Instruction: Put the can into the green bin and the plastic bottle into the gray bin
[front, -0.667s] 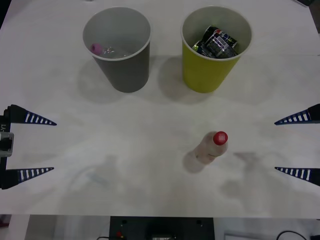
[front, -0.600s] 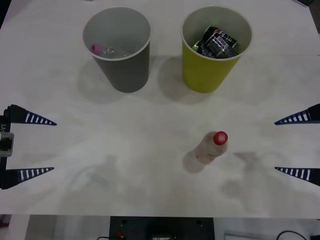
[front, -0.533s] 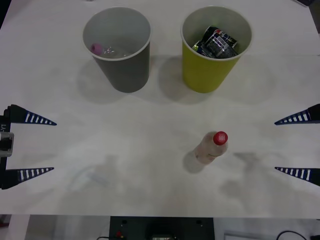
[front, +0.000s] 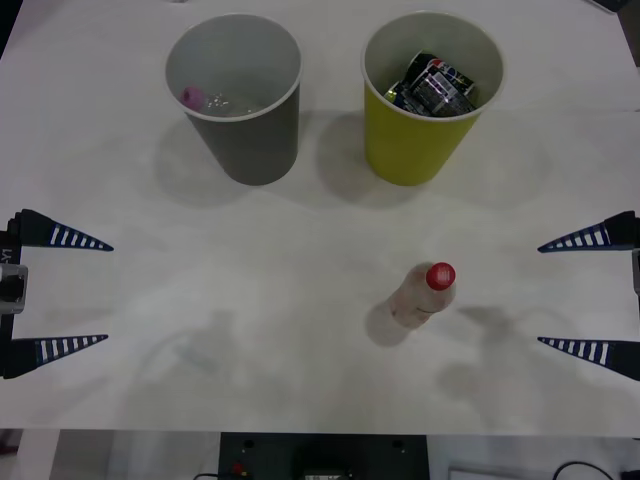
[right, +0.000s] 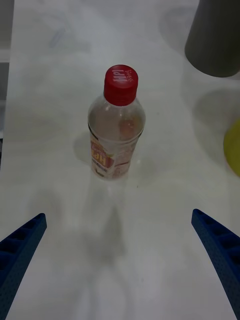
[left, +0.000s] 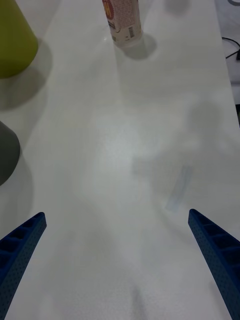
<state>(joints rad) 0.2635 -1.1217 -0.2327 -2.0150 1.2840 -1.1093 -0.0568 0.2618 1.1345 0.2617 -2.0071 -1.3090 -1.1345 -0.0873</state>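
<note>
The plastic bottle (front: 418, 297) stands upright on the white table, clear with a red cap and a yellow-red label, right of centre. It also appears straight ahead in the right wrist view as the plastic bottle (right: 116, 131). My right gripper (front: 585, 294) is open at the table's right edge, level with the bottle and well apart from it. At the left edge my left gripper (front: 60, 292) is open and holds nothing. The gray bin (front: 255, 145) stands at the back left and the green bin (front: 405, 150) at the back right. A dark crushed can (front: 437, 86) lies inside the green bin.
A clear pink-capped bottle (front: 195, 97) lies in the bottom of the gray bin. In the left wrist view the bottle's base (left: 123, 25) stands far off, with the green bin (left: 12, 42) and the gray bin (left: 6, 155) to one side.
My right gripper has shifted slightly toward the bottle. The bottle, both bins and the left gripper have not moved.
</note>
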